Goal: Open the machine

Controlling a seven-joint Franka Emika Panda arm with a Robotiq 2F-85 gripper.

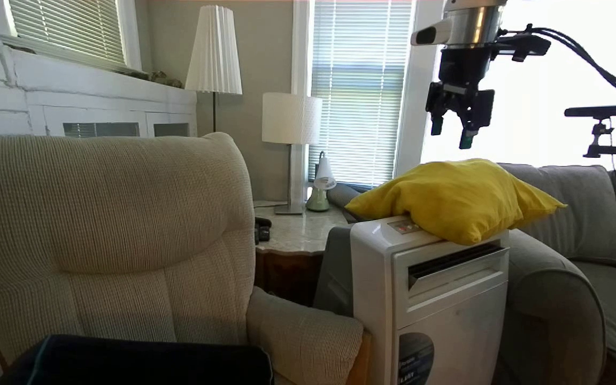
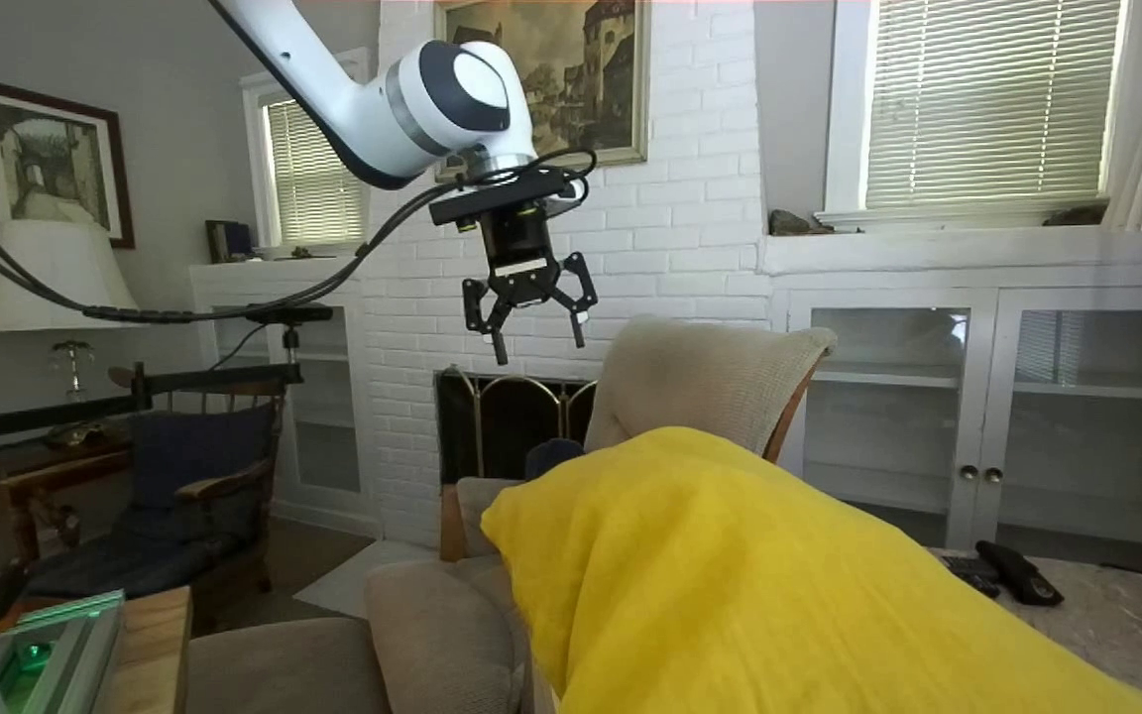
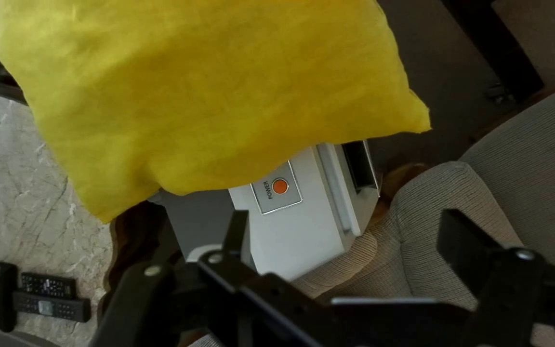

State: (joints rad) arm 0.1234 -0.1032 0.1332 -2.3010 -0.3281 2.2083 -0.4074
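Observation:
The machine (image 1: 449, 342) is a tall white box with rounded top edges beside the armchair. Its vent flap (image 1: 460, 272) near the top front is tilted outward with a dark slot above it. In the wrist view the machine's top (image 3: 297, 241) shows a panel with an orange power button (image 3: 280, 186), partly covered by a yellow cushion (image 3: 210, 96). The cushion lies on the machine's top in an exterior view (image 1: 457, 195) and hides nearly all of it in an exterior view (image 2: 730, 595). My gripper (image 1: 451, 132) is open and empty, above the cushion and machine; it also shows open here (image 2: 539, 339) and here (image 3: 347, 231).
The beige armchair (image 1: 153, 214) stands beside the machine. A grey sofa (image 1: 554, 289) is on its opposite side. A marble-topped table (image 1: 308, 232) behind carries lamps (image 1: 292, 117). Remotes (image 3: 51, 306) lie on that table. A camera on a bar (image 1: 607, 111) stands near the window.

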